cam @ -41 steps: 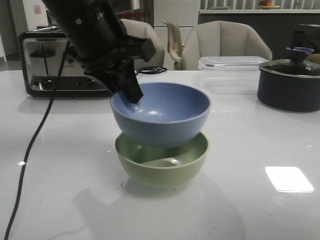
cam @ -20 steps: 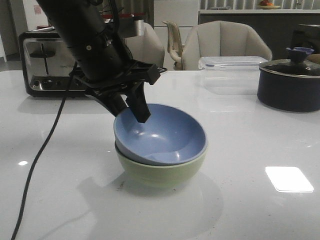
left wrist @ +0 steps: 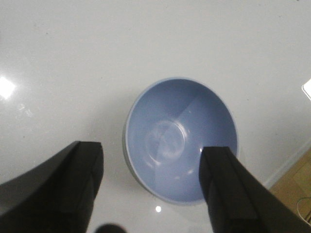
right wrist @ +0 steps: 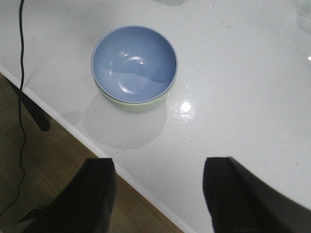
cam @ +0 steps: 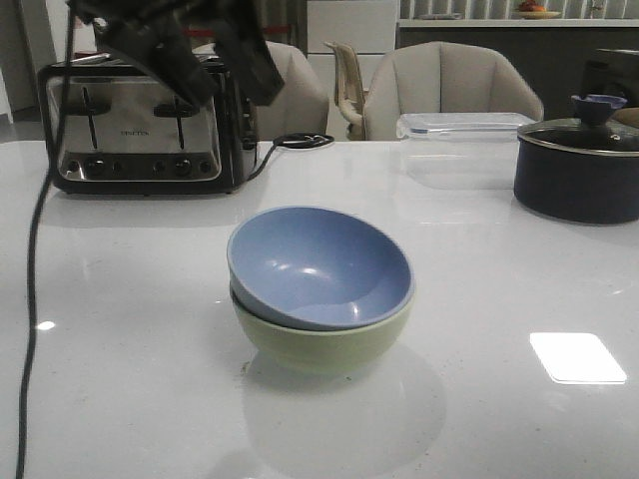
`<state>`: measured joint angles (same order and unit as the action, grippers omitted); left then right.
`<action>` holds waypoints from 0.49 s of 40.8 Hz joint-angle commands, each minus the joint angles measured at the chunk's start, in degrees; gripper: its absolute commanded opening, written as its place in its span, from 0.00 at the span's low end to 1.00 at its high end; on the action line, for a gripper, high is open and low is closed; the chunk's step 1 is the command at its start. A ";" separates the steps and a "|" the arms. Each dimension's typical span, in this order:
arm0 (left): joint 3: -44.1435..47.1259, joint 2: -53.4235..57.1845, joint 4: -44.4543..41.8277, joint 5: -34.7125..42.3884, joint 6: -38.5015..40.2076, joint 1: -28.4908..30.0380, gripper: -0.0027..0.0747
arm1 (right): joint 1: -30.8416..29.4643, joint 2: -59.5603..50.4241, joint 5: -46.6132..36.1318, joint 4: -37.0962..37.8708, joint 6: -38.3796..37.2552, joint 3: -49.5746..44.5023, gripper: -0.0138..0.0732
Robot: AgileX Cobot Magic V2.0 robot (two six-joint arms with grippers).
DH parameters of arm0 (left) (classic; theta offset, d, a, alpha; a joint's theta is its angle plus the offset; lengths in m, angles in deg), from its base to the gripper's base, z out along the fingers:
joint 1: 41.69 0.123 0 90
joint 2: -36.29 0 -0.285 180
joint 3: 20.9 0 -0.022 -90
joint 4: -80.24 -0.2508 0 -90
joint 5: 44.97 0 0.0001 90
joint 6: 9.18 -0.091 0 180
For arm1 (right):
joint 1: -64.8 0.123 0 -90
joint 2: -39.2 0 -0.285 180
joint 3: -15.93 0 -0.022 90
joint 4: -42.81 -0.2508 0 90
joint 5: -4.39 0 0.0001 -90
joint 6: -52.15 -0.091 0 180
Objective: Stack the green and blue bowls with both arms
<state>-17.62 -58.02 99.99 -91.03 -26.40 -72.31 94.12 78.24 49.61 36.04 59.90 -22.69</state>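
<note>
The blue bowl [cam: 319,264] sits nested, slightly tilted, inside the green bowl [cam: 329,344] in the middle of the white table. My left gripper [cam: 222,80] hangs open high above and to the left of the stack, holding nothing. In the left wrist view the blue bowl [left wrist: 182,141] lies far below the open left gripper [left wrist: 151,153]. In the right wrist view the blue bowl [right wrist: 133,63] rests in the green bowl [right wrist: 141,104], well away from my open, empty right gripper [right wrist: 159,167]. The right gripper is out of the front view.
A steel toaster [cam: 140,125] stands at the back left, and its black cable [cam: 35,299] lies at its right side. A clear plastic container [cam: 464,140] and a dark navy lidded pot [cam: 579,165] are at the back right. The table edge [right wrist: 97,145] runs near the right gripper.
The left gripper lowered the blue bowl into the green bowl, let go of it, and rose up and to the left. The toaster is now mostly uncovered.
</note>
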 commanded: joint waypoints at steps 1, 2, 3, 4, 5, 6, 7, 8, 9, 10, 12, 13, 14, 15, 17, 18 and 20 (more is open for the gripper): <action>2.84 8.81 1.11 2.19 -2.16 -0.44 0.67 | 0.05 0.11 -4.15 0.14 0.38 1.57 0.73; 3.87 10.26 1.11 2.17 -2.64 -0.44 0.67 | 0.05 0.11 -4.15 0.14 0.38 1.57 0.73; 5.21 12.15 1.02 2.31 -2.77 -0.44 0.67 | 0.05 0.11 -4.15 0.14 0.38 1.57 0.73; 6.22 13.59 0.91 2.45 -3.07 -0.44 0.67 | 0.05 0.11 -4.15 0.14 0.38 1.57 0.73; 7.54 15.52 0.70 2.67 -3.04 -0.44 0.67 | 0.05 0.11 -4.15 0.14 0.38 1.57 0.73; 8.84 17.40 0.40 2.67 -3.04 -0.44 0.67 | 0.05 0.11 -4.15 0.14 0.38 1.57 0.73; 9.78 18.86 0.15 2.78 -3.04 -0.44 0.67 | 0.05 0.11 -4.15 0.14 0.38 1.57 0.73; 10.72 20.32 0.04 2.78 -3.04 -0.44 0.67 | 0.05 0.11 -4.15 0.14 0.38 1.57 0.73; 11.96 22.19 -0.36 2.78 -3.04 -0.44 0.67 | 0.05 0.11 -4.15 0.14 0.38 1.57 0.73; 12.88 24.15 -0.63 2.78 -3.04 -0.44 0.67 | 0.05 0.11 -4.15 0.14 0.38 1.57 0.73; 15.02 27.04 -1.44 2.78 -3.04 -0.44 0.67 | 0.05 0.11 -4.15 0.14 0.38 1.57 0.73; 15.91 29.01 -1.78 2.78 -3.04 -0.44 0.67 | 0.05 0.11 -4.15 0.14 0.38 1.57 0.73; 17.40 30.50 -2.11 2.78 -3.04 -0.44 0.67 | 0.05 0.11 -4.15 0.14 0.38 1.57 0.73; 18.27 32.42 -2.48 2.78 -3.04 -0.44 0.67 | 0.05 0.11 -4.15 0.14 0.38 1.57 0.73; 20.18 35.38 -2.87 2.78 -3.04 -0.44 0.67 | 0.05 0.11 -4.15 0.14 0.38 1.57 0.73; 20.99 37.25 -2.99 2.78 -3.04 -0.44 0.67 | 0.05 0.11 -4.15 0.14 0.38 1.57 0.73; 22.79 40.25 -2.99 2.78 -3.04 -0.44 0.67 | 0.05 0.11 -4.15 0.14 0.38 1.57 0.73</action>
<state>4.11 -23.08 96.52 -91.25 -29.25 -72.31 94.12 78.24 49.61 36.04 59.90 -22.69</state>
